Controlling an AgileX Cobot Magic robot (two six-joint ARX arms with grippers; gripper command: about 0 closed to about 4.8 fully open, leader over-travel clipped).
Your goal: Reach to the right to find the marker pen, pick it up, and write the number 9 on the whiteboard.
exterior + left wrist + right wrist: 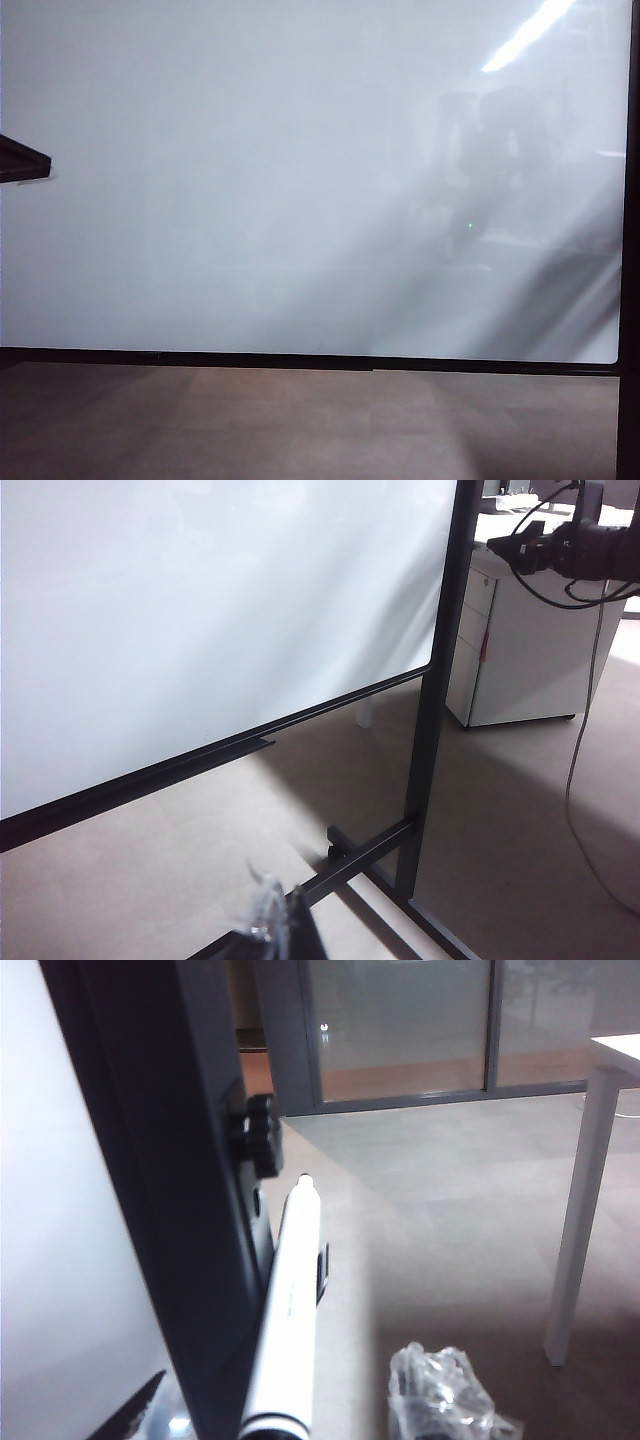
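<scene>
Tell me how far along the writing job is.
Done: the right gripper is at the marker pen, beside the whiteboard frame. In hand: open jaws straddle it, not gripping. Left: grasp it, write the 9; board is blank. The left gripper hangs low near the stand.

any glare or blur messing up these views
Exterior view: ceiling-light glare streaks the large glossy white whiteboard, with dim reflections at right. Left wrist view: unevenly lit; the left gripper is cut off. Right wrist view: the slim white marker pen looms slightly soft.
</scene>
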